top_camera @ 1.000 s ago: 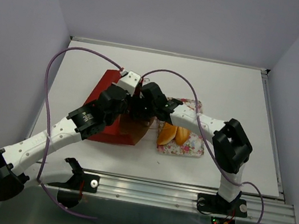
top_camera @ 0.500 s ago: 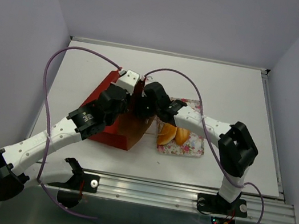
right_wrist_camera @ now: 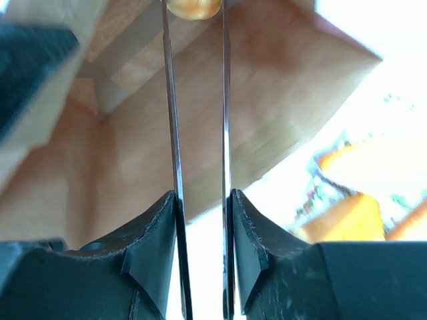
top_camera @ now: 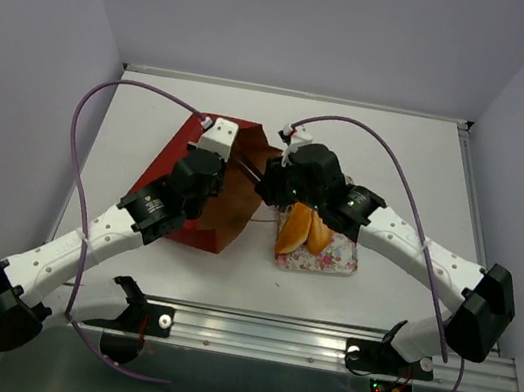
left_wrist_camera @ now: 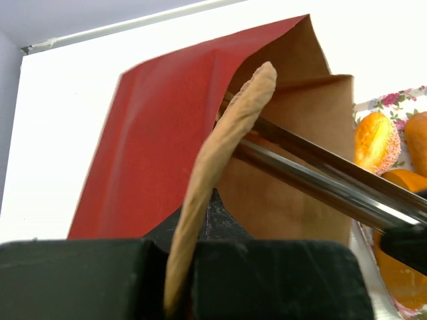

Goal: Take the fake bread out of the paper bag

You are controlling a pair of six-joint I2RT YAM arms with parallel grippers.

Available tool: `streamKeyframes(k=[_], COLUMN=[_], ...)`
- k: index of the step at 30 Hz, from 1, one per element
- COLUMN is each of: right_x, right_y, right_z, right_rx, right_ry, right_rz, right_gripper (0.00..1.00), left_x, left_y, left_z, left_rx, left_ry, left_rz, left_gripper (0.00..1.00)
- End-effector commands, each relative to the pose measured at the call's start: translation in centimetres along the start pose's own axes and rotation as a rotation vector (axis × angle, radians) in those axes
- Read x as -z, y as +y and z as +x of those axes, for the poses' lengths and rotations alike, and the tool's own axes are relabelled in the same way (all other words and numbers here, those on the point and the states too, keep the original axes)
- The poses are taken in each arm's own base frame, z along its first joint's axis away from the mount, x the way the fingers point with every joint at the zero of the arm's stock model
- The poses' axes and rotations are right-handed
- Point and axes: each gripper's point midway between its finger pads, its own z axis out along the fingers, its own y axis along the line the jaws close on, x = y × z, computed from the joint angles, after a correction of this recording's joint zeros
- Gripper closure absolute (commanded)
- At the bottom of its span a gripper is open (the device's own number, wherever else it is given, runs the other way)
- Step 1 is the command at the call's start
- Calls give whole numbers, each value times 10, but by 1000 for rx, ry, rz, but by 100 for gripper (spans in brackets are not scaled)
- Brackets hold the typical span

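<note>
1 round bun (right_wrist_camera: 193,6) now pinched in right gripper's tongs, backing out of the paper bag (top_camera: 189,178) left of table (top_camera: 400,160) centre, left gripper (left_wrist_camera: 188,257) clamping its rim; other fake bread (top_camera: 291,236) on tray (top_camera: 343,262), nearly done.

One paper bag (top_camera: 170,168), one floral tray (top_camera: 340,261), four bread pieces (left_wrist_camera: 377,140) (left_wrist_camera: 419,133) (left_wrist_camera: 400,183) (right_wrist_camera: 193,7), two hands (left_wrist_camera: 193,250) (right_wrist_camera: 194,30)

Left arm (top_camera: 104,229) and right arm (top_camera: 415,248) angled inward, left tool (left_wrist_camera: 183,267) pinched closed, right tool (right_wrist_camera: 193,27) narrowly clamped

red-brown paper bag (top_camera: 174,154), floral tray (top_camera: 338,259)
</note>
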Motion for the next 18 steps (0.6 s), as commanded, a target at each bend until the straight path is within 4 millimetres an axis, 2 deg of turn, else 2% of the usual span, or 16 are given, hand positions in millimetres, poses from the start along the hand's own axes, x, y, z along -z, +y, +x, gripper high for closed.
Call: streamKeyframes(k=[1,3,7,11,13,14,16,17,18], right_x=[31,50,82,132,149,166,180,189,198], right_y=[-6,-7,-5,-1,3,2,-13,-26,-43], right_z=[-5,-10,-7,-13,-17,-19,-23,-13,-19], right_rx=[32,36,25,2,-24,-32,-84,-95,-143], right_ry=[-25,-38,-5,-7,-13,-17,-39,-4,-50], right_rz=[32,34,20,-21,-39,-34,59,125,225], right_gripper=[96,96,96,96,96,96,96,96,95], left_x=[-1,-1,0,-1,-3,-3,-6,-7,-8], left_y=[8,12,15,19,19,19,18,18,18], left_z=[-22,-24,-30,-32,-33,-36,-36,-38,-37], left_rx=[44,50,59,69,73,89,99,108,108], left_ry=[-55,-58,-71,-75,-74,-77,-76,-80,-81], left_rz=[-61,-81,-96,-128,-137,-139,-147,-154,-155], left_gripper=[100,100,100,100,100,100,100,100,100])
